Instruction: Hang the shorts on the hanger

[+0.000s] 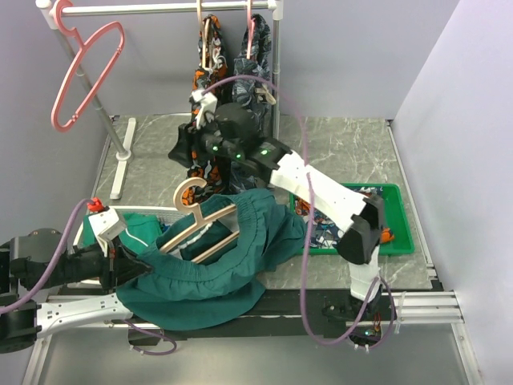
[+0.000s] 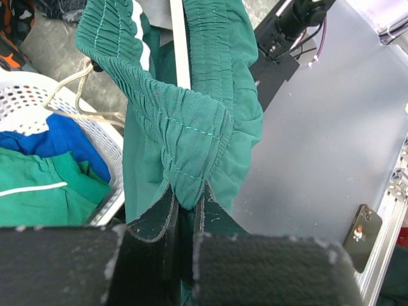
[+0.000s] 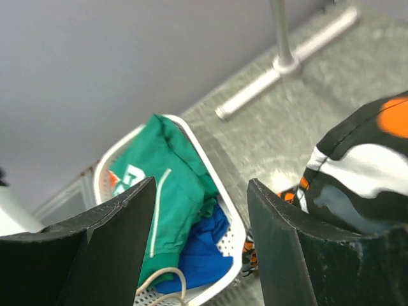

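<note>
The dark teal shorts (image 1: 240, 249) lie bunched over the tan hanger (image 1: 196, 220), whose hook points away from me and whose lower bars show inside the waistband opening. My left gripper (image 1: 122, 258) is at the shorts' left edge. In the left wrist view it (image 2: 188, 199) is shut on a fold of the gathered elastic waistband (image 2: 185, 127), with a hanger bar (image 2: 180, 44) behind. My right gripper (image 1: 178, 152) is open and empty, above and beyond the hanger's hook. In the right wrist view it (image 3: 201, 185) looks down on a basket; a tan curved loop (image 3: 164, 279) shows below it.
A white basket (image 1: 98, 218) at left holds a brighter green lettered garment (image 3: 162, 191) and blue cloth (image 3: 197, 255). Orange camouflage shorts (image 1: 210, 60) and grey ones (image 1: 252, 88) hang on the rack (image 1: 160, 8). A pink hanger (image 1: 84, 72) hangs at its left. A green tray (image 1: 397, 241) sits right.
</note>
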`<state>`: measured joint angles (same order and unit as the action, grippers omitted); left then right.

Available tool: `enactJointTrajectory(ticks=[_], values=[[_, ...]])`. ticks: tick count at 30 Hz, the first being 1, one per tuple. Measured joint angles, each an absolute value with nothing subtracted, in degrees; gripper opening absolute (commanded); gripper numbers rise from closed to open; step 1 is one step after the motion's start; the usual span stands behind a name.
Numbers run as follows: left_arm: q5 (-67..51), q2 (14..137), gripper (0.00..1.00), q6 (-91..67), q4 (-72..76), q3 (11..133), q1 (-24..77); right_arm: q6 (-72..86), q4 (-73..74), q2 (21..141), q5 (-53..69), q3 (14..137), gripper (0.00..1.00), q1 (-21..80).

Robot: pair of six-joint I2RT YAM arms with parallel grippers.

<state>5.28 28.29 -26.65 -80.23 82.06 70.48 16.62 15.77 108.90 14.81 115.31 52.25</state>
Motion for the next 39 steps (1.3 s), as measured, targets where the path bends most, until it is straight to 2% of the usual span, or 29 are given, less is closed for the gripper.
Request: enactJointTrajectory(ticks=[5,18,39], values=[[5.2,28.3,0.01,-26.7,-81.3,82.0,70.2,17.3,17.1,112.1,8.4,114.7,0.69,52.7],[9.8,28.3,0.01,-27.8,-81.8,82.8,69.9,24.5,18.8,110.5,-17.6,107.5,0.70,51.3],[29.5,31.4,0.01,-35.4,-82.4,89.9,69.1,33.6,20.2,106.6,-21.5,101.7,0.70,43.4]])
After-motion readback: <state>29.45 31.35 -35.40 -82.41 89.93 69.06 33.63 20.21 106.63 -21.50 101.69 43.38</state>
